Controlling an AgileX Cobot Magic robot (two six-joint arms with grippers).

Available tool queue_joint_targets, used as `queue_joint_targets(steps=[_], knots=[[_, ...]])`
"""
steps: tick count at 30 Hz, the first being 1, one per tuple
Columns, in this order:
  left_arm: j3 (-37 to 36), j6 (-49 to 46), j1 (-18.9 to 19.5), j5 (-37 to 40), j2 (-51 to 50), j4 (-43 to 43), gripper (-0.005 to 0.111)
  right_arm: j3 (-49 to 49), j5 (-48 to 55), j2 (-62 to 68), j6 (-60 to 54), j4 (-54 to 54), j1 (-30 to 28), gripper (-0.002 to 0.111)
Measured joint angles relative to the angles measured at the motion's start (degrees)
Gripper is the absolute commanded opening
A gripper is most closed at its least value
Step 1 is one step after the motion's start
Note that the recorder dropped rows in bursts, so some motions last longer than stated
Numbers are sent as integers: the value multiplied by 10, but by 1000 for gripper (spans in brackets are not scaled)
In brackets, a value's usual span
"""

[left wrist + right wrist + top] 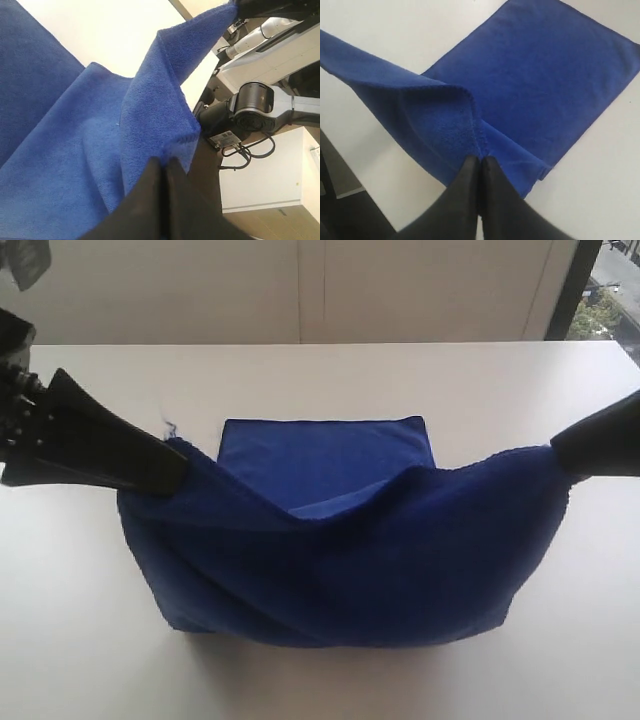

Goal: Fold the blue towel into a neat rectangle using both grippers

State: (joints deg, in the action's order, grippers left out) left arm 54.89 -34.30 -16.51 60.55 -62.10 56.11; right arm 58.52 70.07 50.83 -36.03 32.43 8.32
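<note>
The blue towel (330,560) hangs in a sagging arc between both grippers, its far part lying flat on the white table (330,375). My left gripper (178,468) is shut on the towel's left corner, and the right gripper (556,452) is shut on the right corner; both corners are lifted off the table. In the left wrist view the black fingers (150,192) pinch the towel's hem (175,150). In the right wrist view the gripper (480,161) clamps a hemmed edge of the towel (540,80), whose flat part spreads on the table beyond.
The table's far edge meets a pale wall (300,290). A window (610,300) shows at the back right. Robot base parts and a white box (270,170) stand beside the table in the left wrist view.
</note>
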Motion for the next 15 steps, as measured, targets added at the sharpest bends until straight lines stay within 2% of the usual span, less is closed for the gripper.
queue_joint_targets(steps=[7,15], knots=[[-8,-7,0,-4,25,18,0,-4,0,-23,20,11,0,0],[-8,-15,0,-75,32,11,0,-21,-7,-10,20,11,0,0]])
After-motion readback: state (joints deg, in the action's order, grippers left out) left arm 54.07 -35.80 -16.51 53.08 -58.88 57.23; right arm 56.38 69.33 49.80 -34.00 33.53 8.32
